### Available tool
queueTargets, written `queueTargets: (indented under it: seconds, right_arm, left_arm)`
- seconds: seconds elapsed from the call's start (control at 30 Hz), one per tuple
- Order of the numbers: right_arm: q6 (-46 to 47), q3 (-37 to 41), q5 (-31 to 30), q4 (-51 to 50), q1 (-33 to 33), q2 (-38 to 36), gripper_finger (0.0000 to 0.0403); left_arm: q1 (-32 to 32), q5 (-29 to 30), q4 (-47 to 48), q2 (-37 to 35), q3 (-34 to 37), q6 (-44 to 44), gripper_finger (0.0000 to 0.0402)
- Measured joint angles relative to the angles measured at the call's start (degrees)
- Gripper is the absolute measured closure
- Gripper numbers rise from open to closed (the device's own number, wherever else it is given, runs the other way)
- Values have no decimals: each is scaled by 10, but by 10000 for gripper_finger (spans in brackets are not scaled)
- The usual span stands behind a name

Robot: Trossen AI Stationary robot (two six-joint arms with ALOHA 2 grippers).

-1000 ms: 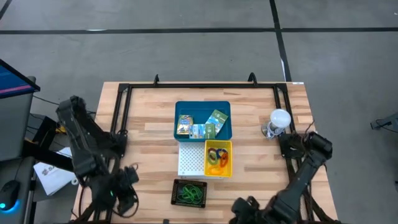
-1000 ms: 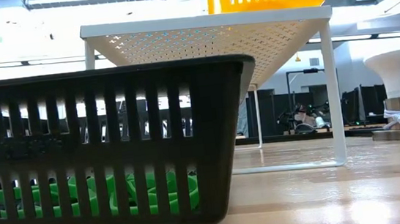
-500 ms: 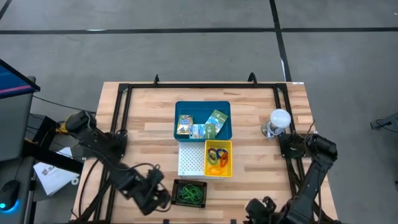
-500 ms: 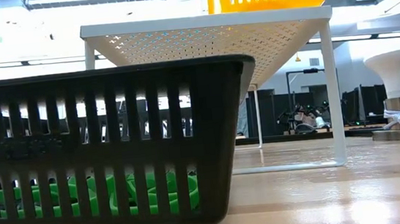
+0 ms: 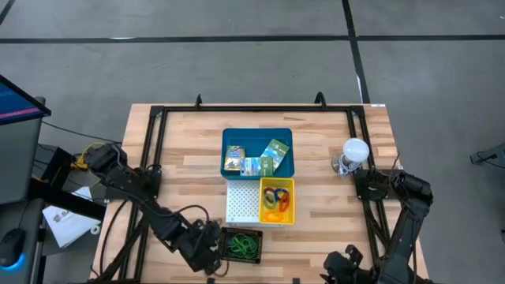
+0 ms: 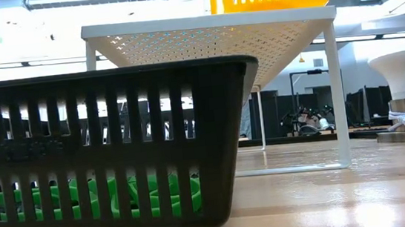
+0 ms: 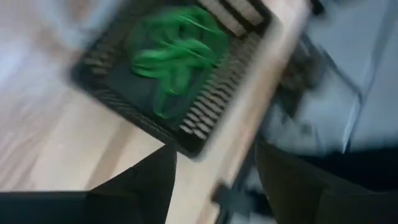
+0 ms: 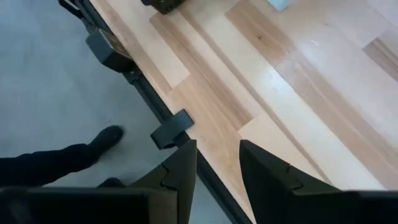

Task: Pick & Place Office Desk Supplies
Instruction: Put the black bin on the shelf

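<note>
While nothing lies loose on the bare desk (image 5: 181, 150), the sorting looks well advanced, though I cannot tell what is left to move: green rubber bands (image 5: 241, 246) sit in the black slotted basket (image 5: 239, 232), mixed-colour bands (image 5: 275, 197) in the yellow bin (image 5: 289, 201) on the white perforated stand (image 5: 241, 203), and printed packets (image 5: 254, 159) in the blue tray (image 5: 257, 133). Reaching low along the near edge, the left pincer (image 5: 211, 254) sits just beside the black basket, its fingers (image 7: 140, 183) about half open and empty, the green bands just ahead of it. Parked at the near right corner, the right pincer (image 8: 217, 165) stands narrowly parted, holding nothing, well apart from every bin.
</note>
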State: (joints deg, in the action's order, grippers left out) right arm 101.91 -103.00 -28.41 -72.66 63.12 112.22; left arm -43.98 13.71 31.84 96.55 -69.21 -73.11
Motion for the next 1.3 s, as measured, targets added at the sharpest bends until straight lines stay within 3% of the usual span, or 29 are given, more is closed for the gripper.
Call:
queueTargets:
  seconds: [0.2,0.33,0.5,0.8,1.3]
  right_arm:
    - [1,0,-3,-12,3,0,284]
    - [1,0,-4,-16,2,-1,284]
    - [12,0,-15,-20,1,-1,284]
    - [30,0,-21,-26,-2,-1,284]
    - [42,0,-17,-36,-2,-2,284]
  left_arm:
    - [10,-86,-22,-8,0,236,211]
    - [22,-92,-54,-8,0,404,225]
    - [54,-75,-99,-5,0,499,226]
    - [48,-92,-176,48,0,560,226]
    - [32,-39,-245,117,0,505,231]
